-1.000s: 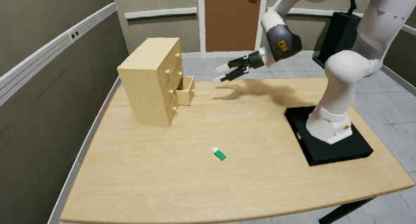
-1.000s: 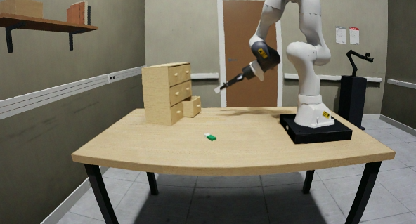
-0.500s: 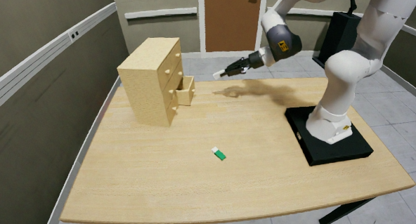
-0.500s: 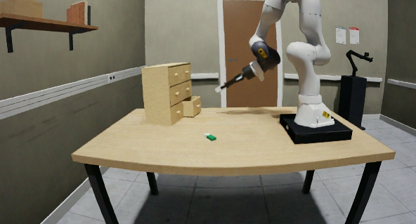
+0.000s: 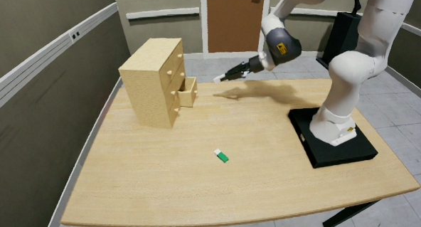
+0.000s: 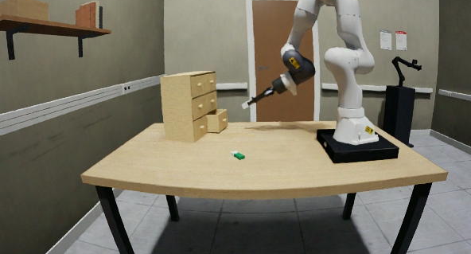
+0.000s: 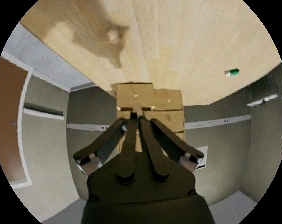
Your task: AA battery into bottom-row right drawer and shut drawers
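Even, soft indoor light, medium bright, no glare. Light comes from above: the arm (image 5: pixel 350 71) throws a diffuse shadow on the tabletop (image 5: pixel 249 139) just behind the claw (image 5: pixel 217 79), another dark patch lies on the floor under the tabletop in the exterior view. All views slightly soft, low detail. Wrist view is a fisheye circle, black corners, strongly bent edges, claw dark and blurry up close.
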Robot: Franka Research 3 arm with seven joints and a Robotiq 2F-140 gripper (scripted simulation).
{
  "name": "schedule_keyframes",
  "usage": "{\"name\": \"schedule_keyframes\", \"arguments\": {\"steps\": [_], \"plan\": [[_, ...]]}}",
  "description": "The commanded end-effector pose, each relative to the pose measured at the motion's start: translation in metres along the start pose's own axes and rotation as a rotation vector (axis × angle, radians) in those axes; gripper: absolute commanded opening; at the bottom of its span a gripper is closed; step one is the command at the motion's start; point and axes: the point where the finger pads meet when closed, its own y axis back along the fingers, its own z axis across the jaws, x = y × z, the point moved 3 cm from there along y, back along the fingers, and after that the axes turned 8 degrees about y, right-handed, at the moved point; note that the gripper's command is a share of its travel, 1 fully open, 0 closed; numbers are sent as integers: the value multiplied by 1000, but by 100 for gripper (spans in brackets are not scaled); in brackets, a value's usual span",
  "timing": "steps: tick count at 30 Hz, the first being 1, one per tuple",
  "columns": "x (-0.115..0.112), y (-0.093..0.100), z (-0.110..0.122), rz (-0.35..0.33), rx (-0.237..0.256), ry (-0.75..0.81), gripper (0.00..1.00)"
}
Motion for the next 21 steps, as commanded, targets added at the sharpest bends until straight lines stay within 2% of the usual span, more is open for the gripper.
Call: {"name": "schedule_keyframes", "arguments": {"steps": [1, 6, 8, 15, 21], "plan": [[7, -15, 0, 1, 7, 40, 10], [20, -41, 1, 1, 7, 40, 10], [20, -41, 1, 1, 7, 40, 10], [35, -73, 2, 1, 7, 40, 10], [41, -84, 2, 1, 7, 40, 10]]}}
